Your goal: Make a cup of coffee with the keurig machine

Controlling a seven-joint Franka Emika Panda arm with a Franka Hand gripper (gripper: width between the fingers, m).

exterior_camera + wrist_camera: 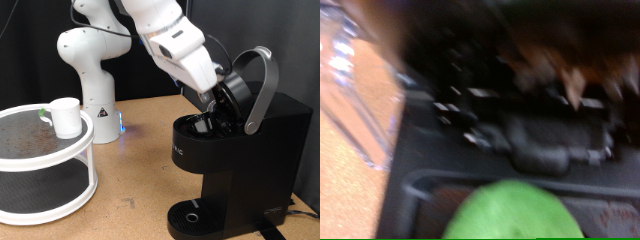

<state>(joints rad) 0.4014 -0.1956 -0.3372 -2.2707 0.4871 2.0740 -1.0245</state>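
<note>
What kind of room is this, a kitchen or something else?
Probably a robotics lab, not a kitchen: a white robot arm bolted to a bare wooden table, black curtain backdrop, with a keurig machine and cup staged for testing.

White rounded arm w/ black gripper.

The cup stands on the two-tier stand's top shelf at the exterior view's left, well apart from the keurig machine at right.

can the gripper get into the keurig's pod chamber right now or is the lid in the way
Probably yes. The keurig machine has its lid handle raised, leaving the chamber open, and the gripper is already at the opening. Nothing visibly blocks it; the wrist view is too blurred to confirm more.
</note>
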